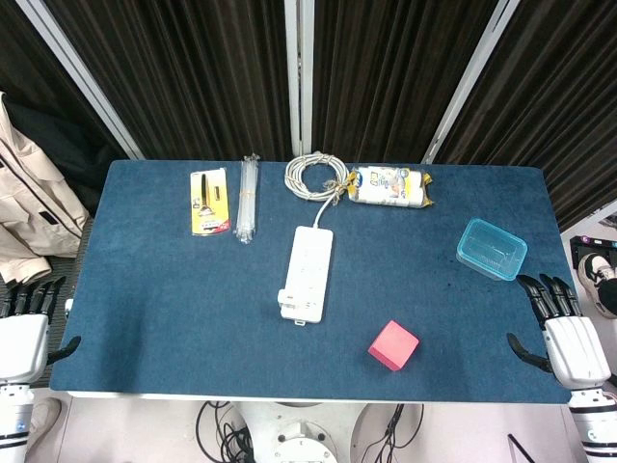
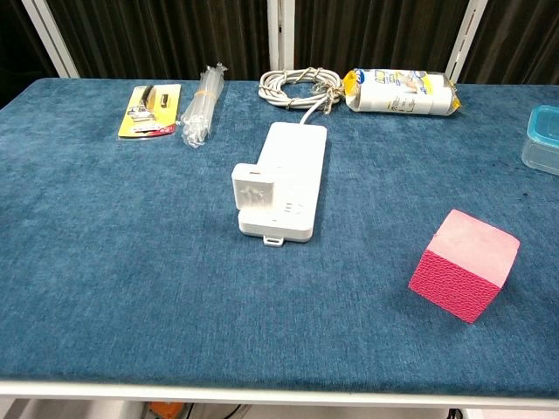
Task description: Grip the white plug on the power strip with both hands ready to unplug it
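Pink cube [image 2: 465, 264] sits nearest; both robot hands, left [image 1: 21, 333] and right [image 1: 569, 340], wide and empty, should converge squarely on white plug [image 2: 254, 189]

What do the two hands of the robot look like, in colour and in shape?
Both look alike in the head view. The left hand has a white, boxy palm shell, with slim black fingers and a black thumb. The right hand has the same white shell with black fingers. Each has a white wrist cuff below. No cables or markings are readable.
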`<state>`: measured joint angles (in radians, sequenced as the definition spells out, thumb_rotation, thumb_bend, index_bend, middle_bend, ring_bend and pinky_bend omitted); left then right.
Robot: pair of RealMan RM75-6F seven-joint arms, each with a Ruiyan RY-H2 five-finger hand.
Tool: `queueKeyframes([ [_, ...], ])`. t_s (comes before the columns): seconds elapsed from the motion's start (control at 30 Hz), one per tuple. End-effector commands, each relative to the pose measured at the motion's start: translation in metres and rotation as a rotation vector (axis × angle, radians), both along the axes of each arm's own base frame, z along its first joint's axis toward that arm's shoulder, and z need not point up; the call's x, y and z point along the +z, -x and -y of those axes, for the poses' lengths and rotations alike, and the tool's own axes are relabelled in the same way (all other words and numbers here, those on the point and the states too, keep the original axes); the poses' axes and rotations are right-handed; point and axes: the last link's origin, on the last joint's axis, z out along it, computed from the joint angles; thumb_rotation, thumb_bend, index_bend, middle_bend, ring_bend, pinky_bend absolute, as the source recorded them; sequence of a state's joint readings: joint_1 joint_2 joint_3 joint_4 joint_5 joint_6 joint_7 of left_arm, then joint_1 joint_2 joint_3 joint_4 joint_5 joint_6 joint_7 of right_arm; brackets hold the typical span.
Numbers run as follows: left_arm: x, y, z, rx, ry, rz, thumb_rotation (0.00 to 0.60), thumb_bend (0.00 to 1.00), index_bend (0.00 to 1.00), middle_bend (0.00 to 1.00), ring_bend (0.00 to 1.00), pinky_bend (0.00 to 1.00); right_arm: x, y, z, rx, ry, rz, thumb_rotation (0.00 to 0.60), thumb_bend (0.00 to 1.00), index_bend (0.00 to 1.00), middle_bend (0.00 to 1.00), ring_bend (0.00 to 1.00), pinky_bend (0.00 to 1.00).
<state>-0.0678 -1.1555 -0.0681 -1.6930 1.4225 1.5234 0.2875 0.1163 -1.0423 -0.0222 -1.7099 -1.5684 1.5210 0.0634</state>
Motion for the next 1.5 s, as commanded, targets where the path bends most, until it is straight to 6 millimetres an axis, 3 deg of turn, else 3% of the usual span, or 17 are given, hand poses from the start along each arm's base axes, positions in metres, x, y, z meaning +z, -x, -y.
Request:
queueKeyframes([
  [0.03,0.000,0.001,0.001,0.006,0.004,0.003,0.600,0.14,0.11,0.15,0.08,0.08,-0.001,-0.003,0.003,0.013,-0.007,-0.004,0.600,0.22,0.02,0.10,0.00,0.04],
  [0.23,0.000,0.001,0.002,0.006,0.008,0.016,0.600,0.14,0.11,0.15,0.08,0.09,-0.005,-0.012,0.014,0.051,-0.040,-0.025,0.600,0.22,0.02,0.10,0.00,0.04],
  [0.37,-0.003,-0.004,-0.002,-0.027,0.028,0.055,0.600,0.13,0.11,0.15,0.08,0.09,-0.013,-0.029,0.035,0.118,-0.110,-0.035,0.600,0.26,0.02,0.11,0.00,0.04],
  [0.63,-0.020,-0.043,-0.040,-0.239,0.156,0.138,0.600,0.13,0.12,0.15,0.08,0.09,-0.052,-0.102,0.122,0.271,-0.377,-0.083,0.600,0.51,0.02,0.12,0.00,0.03],
  [0.8,-0.043,-0.076,-0.071,-0.376,0.293,0.162,0.600,0.13,0.14,0.15,0.08,0.10,-0.091,-0.151,0.168,0.346,-0.500,-0.196,0.600,0.53,0.04,0.12,0.00,0.01],
  [0.93,-0.070,-0.099,-0.097,-0.430,0.401,0.237,0.600,0.14,0.18,0.15,0.08,0.12,-0.120,-0.178,0.186,0.387,-0.538,-0.250,0.600,0.53,0.05,0.12,0.00,0.00],
  [1.2,-0.113,-0.135,-0.141,-0.480,0.512,0.360,0.600,0.14,0.20,0.17,0.12,0.20,-0.165,-0.195,0.205,0.385,-0.586,-0.320,0.600,0.51,0.08,0.12,0.00,0.00],
  [1.5,-0.157,-0.164,-0.151,-0.528,0.632,0.315,0.600,0.14,0.23,0.17,0.12,0.21,-0.192,-0.193,0.212,0.351,-0.605,-0.350,0.600,0.52,0.12,0.12,0.00,0.00],
])
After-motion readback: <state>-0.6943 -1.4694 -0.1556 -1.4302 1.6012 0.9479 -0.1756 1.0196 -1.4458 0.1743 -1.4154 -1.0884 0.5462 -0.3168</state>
